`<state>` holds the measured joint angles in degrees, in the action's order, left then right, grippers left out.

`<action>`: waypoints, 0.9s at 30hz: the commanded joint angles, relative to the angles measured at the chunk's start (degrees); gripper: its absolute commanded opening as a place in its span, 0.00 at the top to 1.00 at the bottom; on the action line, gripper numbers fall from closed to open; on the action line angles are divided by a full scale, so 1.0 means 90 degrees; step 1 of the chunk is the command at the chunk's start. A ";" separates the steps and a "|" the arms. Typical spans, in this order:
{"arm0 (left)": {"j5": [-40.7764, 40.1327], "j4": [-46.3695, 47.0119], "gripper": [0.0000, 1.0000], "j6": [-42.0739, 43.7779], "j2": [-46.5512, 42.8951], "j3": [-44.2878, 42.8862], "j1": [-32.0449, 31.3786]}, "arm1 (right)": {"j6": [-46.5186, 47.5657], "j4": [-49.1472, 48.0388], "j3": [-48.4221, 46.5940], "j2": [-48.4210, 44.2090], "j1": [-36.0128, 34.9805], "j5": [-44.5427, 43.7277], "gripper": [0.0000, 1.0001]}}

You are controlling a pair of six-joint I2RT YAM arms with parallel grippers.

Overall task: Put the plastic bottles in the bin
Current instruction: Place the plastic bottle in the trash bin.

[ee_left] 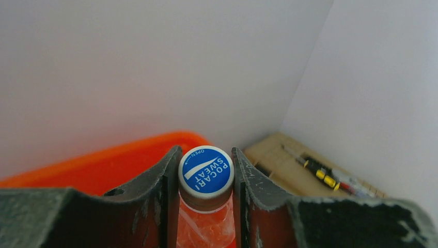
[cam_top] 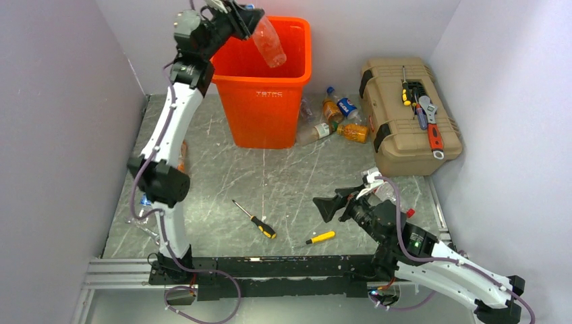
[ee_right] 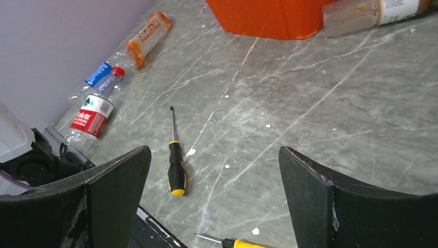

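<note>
While the left gripper (cam_top: 244, 20) pinches a clear bottle (cam_top: 271, 44) by its neck, the fingers flanking the blue cap (ee_left: 206, 172), the bottle hangs tilted above the open bin (cam_top: 263, 101). It looks empty and thin-walled, so probably light, crushable and slick, and the stiff neck is the sound place to hold. The right gripper (cam_top: 327, 208) gapes wide and empty, low over the desk (cam_top: 283, 175); more bottles (cam_top: 337, 118) lie beside the bin.
</note>
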<state>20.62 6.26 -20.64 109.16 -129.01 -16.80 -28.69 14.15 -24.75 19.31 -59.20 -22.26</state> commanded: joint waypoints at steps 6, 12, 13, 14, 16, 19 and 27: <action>0.1395 -0.2330 1.00 -0.0170 0.1515 -0.1350 0.0118 | 0.0177 0.0019 -0.0108 0.0465 -0.0018 -0.0433 0.01; 0.0837 -0.3778 1.00 0.1121 0.1459 -0.1203 0.0118 | 0.0219 -0.0040 -0.0158 0.0744 -0.0014 -0.0440 0.01; 0.0537 -0.3790 1.00 0.1271 0.1309 -0.0987 0.0118 | 0.0219 -0.0049 -0.0160 0.0760 -0.0014 -0.0446 0.01; 0.0238 -0.3703 1.00 0.1415 0.1124 -0.0717 0.0118 | 0.0219 -0.0049 -0.0160 0.0770 -0.0014 -0.0455 0.01; -0.0393 -0.3267 1.00 0.1588 0.0726 -0.0180 0.0120 | 0.0219 -0.0032 -0.0177 0.0800 -0.0014 -0.0459 0.01; -0.1309 -0.2996 1.00 0.1740 0.0393 0.0047 0.0126 | 0.0204 -0.0002 -0.0207 0.0825 -0.0014 -0.0491 0.01; -0.1430 -0.3382 1.00 0.1583 0.0660 -0.0627 0.0128 | 0.0204 0.0024 -0.0226 0.0754 -0.0014 -0.0534 0.02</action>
<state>8.67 -20.12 -7.03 115.20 -129.99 -15.92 -27.44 14.83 -24.71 26.61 -59.18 -25.52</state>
